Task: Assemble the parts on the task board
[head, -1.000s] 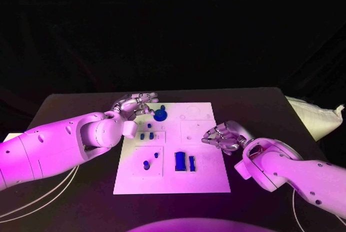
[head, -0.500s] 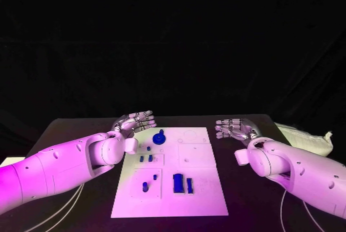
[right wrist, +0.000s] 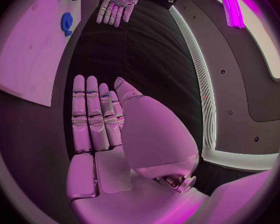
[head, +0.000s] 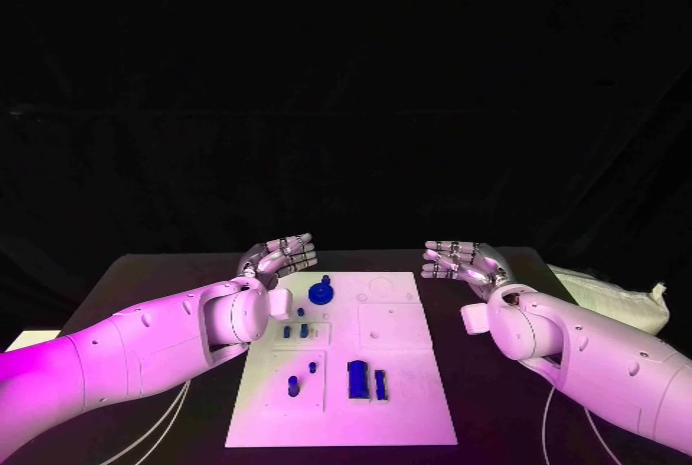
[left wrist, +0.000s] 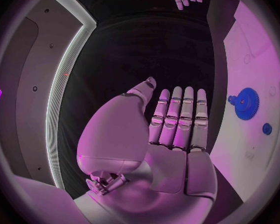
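Observation:
The white task board [head: 404,410] lies in the middle of the black table. A blue gear [head: 320,293] stands near its far left corner, with three small blue pegs [head: 294,331] just nearer. A tall blue block [head: 356,378], a thin blue bar [head: 381,383] and two small blue pieces [head: 293,385] sit in the near half. My left hand [head: 281,255] hovers flat beyond the far left corner and holds nothing. My right hand [head: 462,260] hovers flat beyond the far right corner, also empty. The left hand [left wrist: 171,129] has straight fingers, with the gear [left wrist: 246,103] beside it. The right hand [right wrist: 99,119] is flat too.
A crumpled white bag [head: 620,297] lies at the table's right edge. Pale cables [head: 159,425] hang off the near left side. A small white object [head: 29,338] sits at the left edge.
The view has tilted up. My right hand has left the board's right edge, uncurled and moved to the far right corner. My left hand has drawn back off the gear area and flattened.

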Tool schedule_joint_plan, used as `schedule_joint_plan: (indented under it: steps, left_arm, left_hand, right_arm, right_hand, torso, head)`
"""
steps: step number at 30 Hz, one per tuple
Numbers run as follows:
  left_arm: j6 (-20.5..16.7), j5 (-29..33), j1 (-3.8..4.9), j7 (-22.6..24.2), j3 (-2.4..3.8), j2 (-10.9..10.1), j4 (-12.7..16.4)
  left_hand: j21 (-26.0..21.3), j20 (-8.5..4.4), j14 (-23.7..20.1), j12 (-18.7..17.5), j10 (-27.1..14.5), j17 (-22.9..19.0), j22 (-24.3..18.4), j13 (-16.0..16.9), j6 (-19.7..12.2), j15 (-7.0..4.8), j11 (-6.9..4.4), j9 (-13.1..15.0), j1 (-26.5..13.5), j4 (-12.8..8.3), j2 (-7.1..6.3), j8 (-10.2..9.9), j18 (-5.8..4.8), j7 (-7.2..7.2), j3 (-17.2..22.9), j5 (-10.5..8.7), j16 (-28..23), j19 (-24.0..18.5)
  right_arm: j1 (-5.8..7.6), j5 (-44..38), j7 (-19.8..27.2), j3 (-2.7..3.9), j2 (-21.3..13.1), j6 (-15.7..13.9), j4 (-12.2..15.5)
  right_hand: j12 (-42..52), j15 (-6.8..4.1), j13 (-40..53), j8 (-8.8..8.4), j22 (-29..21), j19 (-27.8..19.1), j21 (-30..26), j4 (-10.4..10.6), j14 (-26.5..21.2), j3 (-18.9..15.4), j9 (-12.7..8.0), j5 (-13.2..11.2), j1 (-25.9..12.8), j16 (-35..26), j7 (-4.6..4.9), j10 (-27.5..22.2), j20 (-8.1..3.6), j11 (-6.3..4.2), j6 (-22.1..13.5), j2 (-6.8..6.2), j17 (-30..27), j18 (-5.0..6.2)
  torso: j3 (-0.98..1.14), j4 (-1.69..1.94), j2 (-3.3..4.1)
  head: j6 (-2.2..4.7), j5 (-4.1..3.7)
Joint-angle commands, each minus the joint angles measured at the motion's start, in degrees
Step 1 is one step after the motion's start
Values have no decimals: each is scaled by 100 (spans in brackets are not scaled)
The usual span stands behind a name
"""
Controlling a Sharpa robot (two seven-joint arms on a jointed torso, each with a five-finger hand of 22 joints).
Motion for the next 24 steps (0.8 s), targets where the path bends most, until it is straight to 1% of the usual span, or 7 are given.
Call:
schedule_joint_plan:
  steps: [1, 12, 14, 15, 20, 23, 24]
  left_arm:
    - [-52, -53, 0, -7, 10, -26, 61]
    - [-1296, -911, -29, 152, 168, -313, 1099]
    - [-1581, -1108, -35, 188, 205, -379, 1337]
    - [-1768, -1237, -39, 212, 229, -422, 1493]
    - [-2198, -1534, -49, 267, 284, -522, 1852]
    - [-2331, -1626, -52, 284, 301, -552, 1963]
    - [-2340, -1632, -53, 285, 302, -554, 1971]
  left_hand:
    - [-309, -485, -1692, -375, -1871, -592, -574, -298, -1773, -263, -316, -309, -2425, -448, 423, -348, -294, -270, -500, -475, -268, -1407]
    - [-309, -844, -2945, -375, -3254, -592, -997, -298, -3085, -805, -548, -309, -4221, -448, 423, -348, -481, -826, -863, -475, -807, -2451]
    - [-309, -896, -3120, -375, -3448, -592, -1056, -298, -3269, -805, -958, -309, -4470, -448, 423, -348, -481, -826, -917, -475, -807, -2594]
    - [-309, -927, -3234, -375, -3573, -592, -1095, -298, -3388, -805, -958, -309, -4633, -448, 423, -348, -541, -826, -949, -475, -807, -2691]
    - [-309, -1022, -3563, -375, -3936, -592, -1206, -298, -3733, -805, -958, -309, -5103, -448, 423, -348, -561, -826, -1043, -475, -807, -2964]
    - [-309, -1079, -3763, -375, -4159, -592, -1274, -298, -3943, -805, -958, -309, -5391, -448, 423, -348, -980, -826, -1099, -475, -807, -3130]
    - [-309, -1482, -3804, -375, -4200, -592, -1287, -298, -3981, -805, -958, -309, -5446, -448, 423, -348, -980, -826, -1106, -475, -807, -3163]
  right_arm:
    - [30, 37, 11, -30, -27, -98, 78]
    - [474, 788, 497, -646, -352, -1350, 1135]
    - [592, 989, 627, -811, -440, -1685, 1418]
    - [673, 1126, 715, -923, -499, -1913, 1610]
    - [871, 1462, 932, -1198, -644, -2473, 2083]
    - [951, 1597, 1020, -1309, -703, -2698, 2272]
    - [959, 1610, 1028, -1320, -709, -2720, 2292]
  right_hand:
    - [-299, -421, -285, -301, -393, -1782, -396, -199, -2096, -282, -190, -281, -2607, -405, -339, -1951, -334, -240, -1687, 125, -215, -292]
    - [-299, -421, -285, -301, -701, -3190, -710, -612, -3754, -890, -594, -883, -4663, -405, -608, -3491, -598, -754, -3022, 125, -674, -481]
    - [-299, -421, -285, -301, -744, -3380, -753, -612, -3977, -890, -594, -883, -4940, -405, -644, -3696, -632, -754, -3202, 125, -674, -481]
    - [-299, -421, -285, -301, -770, -3503, -780, -612, -4124, -890, -594, -883, -5121, -405, -1064, -3833, -1048, -754, -3320, 125, -674, -521]
    - [-299, -421, -285, -301, -1231, -3863, -1246, -612, -4549, -890, -594, -883, -5651, -405, -1064, -4236, -1048, -754, -3660, 125, -674, -542]
    - [-299, -421, -285, -301, -1231, -4082, -1246, -612, -4807, -890, -594, -883, -5969, -405, -1064, -4472, -1048, -754, -3867, 125, -674, -973]
    - [-299, -421, -285, -301, -1231, -4124, -1246, -612, -4853, -890, -594, -883, -6030, -405, -1064, -4517, -1048, -754, -3905, 125, -674, -973]
  torso:
    - [4, 41, 12]
    - [131, 490, 38]
    - [141, 525, 40]
    - [145, 537, 41]
    - [145, 538, 41]
    - [145, 538, 41]
    - [145, 538, 41]
  head:
    - [22, -31]
    - [302, -297]
    - [324, -318]
    - [331, -325]
    - [332, -325]
    - [332, -325]
    - [332, -325]
